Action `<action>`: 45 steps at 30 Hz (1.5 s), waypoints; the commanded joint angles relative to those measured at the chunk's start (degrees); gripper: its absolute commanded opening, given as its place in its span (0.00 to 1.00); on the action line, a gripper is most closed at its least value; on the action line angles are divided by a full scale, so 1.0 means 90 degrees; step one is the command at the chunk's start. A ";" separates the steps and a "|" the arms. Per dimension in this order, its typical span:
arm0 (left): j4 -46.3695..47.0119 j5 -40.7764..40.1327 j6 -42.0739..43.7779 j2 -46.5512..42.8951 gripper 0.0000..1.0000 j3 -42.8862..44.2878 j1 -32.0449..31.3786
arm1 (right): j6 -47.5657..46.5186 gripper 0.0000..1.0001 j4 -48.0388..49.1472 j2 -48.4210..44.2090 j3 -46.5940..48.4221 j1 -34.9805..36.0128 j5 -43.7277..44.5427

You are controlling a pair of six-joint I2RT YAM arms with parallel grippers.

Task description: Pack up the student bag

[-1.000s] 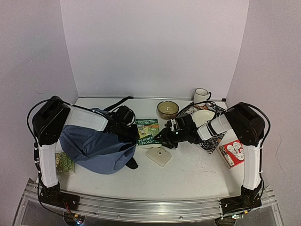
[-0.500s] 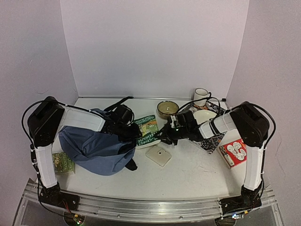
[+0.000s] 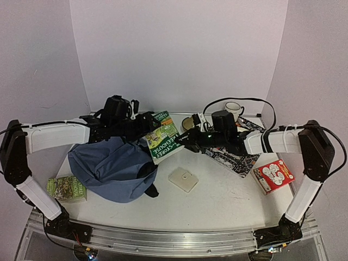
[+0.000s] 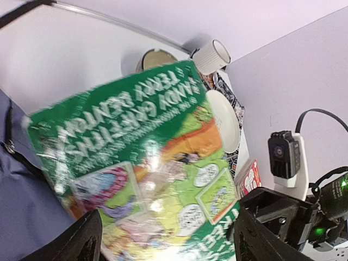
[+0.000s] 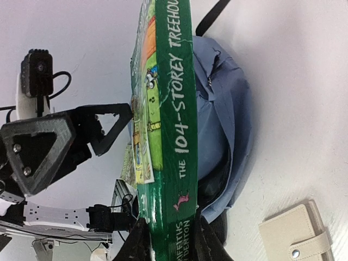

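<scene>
The student bag [image 3: 109,168] lies slumped at the left of the table, slate-blue, its dark mouth [image 5: 217,185] facing right. A green "104-Storey Treehouse" book [image 3: 163,137] hangs tilted on edge above the bag's right end. My right gripper [image 3: 185,140] is shut on the book's lower spine [image 5: 171,239], a finger on each side. My left gripper [image 3: 142,124] hovers above the bag at the book's far side, jaws wide open. In the left wrist view the book's cover [image 4: 152,163] fills the space in front of those open fingers [image 4: 81,242]; I cannot tell whether they touch it.
A cream wallet [image 3: 183,179] lies on the table just right of the bag. A second green book [image 3: 66,187] sits at the front left. A red box [image 3: 273,175], a patterned placemat [image 3: 234,155], a white mug [image 3: 232,109] and a bowl [image 4: 155,58] stand at right and back.
The right gripper has lifted the green book off the table and tilted it on edge over the bag. The left arm has risen from the bag and opened its jaws.
</scene>
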 commanded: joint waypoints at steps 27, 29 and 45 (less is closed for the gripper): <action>0.3029 0.1611 -0.1250 -0.1295 0.99 -0.1802 0.0504 | 0.0237 0.00 0.1587 -0.1801 -0.0194 0.0019 -0.0695; 0.3211 0.1722 -0.1349 -0.1194 0.99 -0.1826 0.0504 | 0.0287 0.00 0.1654 -0.1817 -0.0186 0.0029 -0.0725; 0.5115 0.2203 -0.2333 -0.1341 0.54 -0.2459 0.0515 | 0.0290 0.00 0.1785 -0.1824 -0.0423 0.0092 -0.0558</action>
